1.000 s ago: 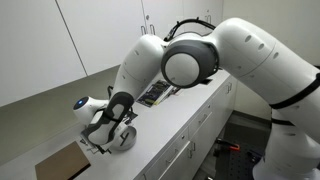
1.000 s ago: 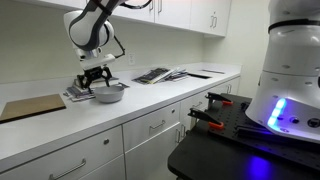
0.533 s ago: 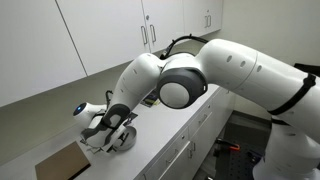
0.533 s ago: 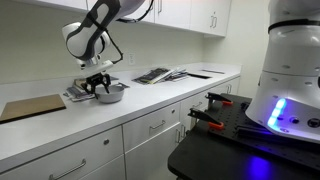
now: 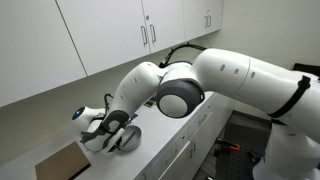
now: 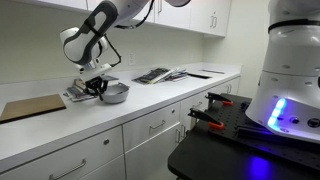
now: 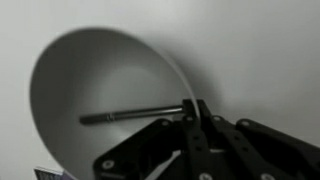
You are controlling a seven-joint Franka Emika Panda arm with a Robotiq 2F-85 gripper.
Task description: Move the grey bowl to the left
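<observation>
In the wrist view the gripper [image 7: 197, 108] sits at the near right edge of the grey bowl [image 7: 100, 85]. The jaws are drawn almost together over the rim and look to be pinching the thin wall between them. The bowl spreads away from them to the picture's left, so the grasp is off-centre, on the rim and not across the body. A round bowl has no long axis to line up with. What counts is that its weight hangs to one side of the pinch, and I judge it could tip or swivel when carried.

The inside of the bowl is smooth, pale and slightly glossy, and its wall is shallow and curved. A dark thin rod lies across the inside towards the jaws.

In both exterior views the bowl [image 6: 116, 93] [image 5: 127, 140] is low at the white surface [image 6: 60, 122], under the bent wrist of the gripper [image 6: 95, 88]. I cannot tell whether it rests there or is just clear of it. Just beside it lies a flat stack of books [image 6: 74, 96] with coloured covers. A flat, matt brown board [image 6: 30, 107] [image 5: 60, 160] lies beyond that, well apart from the bowl.

If the way leftward runs towards the books, the bowl would need to pass in front of them or over them. Further along the surface lie loose papers [image 6: 160, 74], and plain white cabinets [image 6: 190, 15] hang above.
</observation>
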